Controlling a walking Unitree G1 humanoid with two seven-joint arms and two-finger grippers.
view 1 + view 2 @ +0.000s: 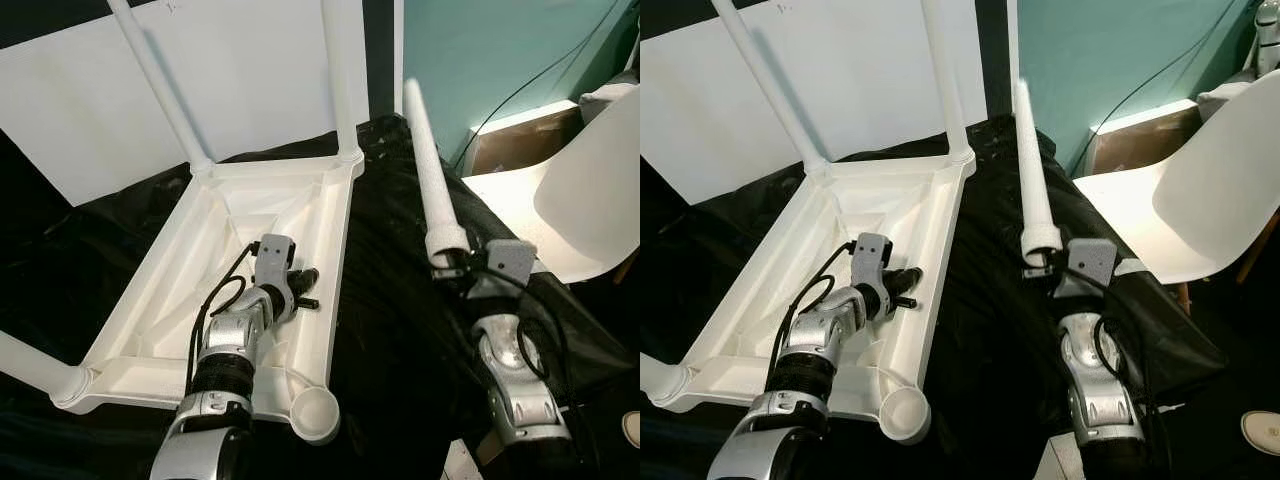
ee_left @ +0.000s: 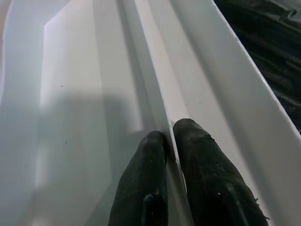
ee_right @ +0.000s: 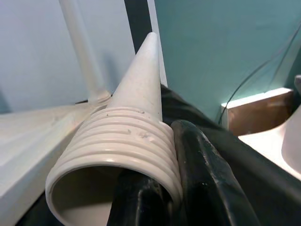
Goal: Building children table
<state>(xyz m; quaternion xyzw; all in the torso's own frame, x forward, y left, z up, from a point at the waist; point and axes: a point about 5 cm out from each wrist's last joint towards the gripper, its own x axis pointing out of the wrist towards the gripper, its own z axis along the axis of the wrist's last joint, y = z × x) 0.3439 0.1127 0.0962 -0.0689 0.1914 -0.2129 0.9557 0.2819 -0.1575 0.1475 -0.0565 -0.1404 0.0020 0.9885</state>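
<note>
Right claw [image 1: 447, 268] grips a threaded table leg [image 3: 136, 127]; left claw [image 2: 171, 141] apparently pinches the tabletop's rib [image 2: 155, 84].

It looked like a room in a home used as a makeshift assembly spot. A teal painted wall [image 1: 480, 60] rose behind a white moulded chair [image 1: 1200, 200], with a cable [image 1: 530, 85] trailing down to a brown box [image 1: 520, 135]. A crumpled black cloth [image 1: 390, 290] covered the surface, an upturned white plastic table [image 1: 200, 290] lay on it, and white panels [image 1: 90, 100] leaned behind.
</note>
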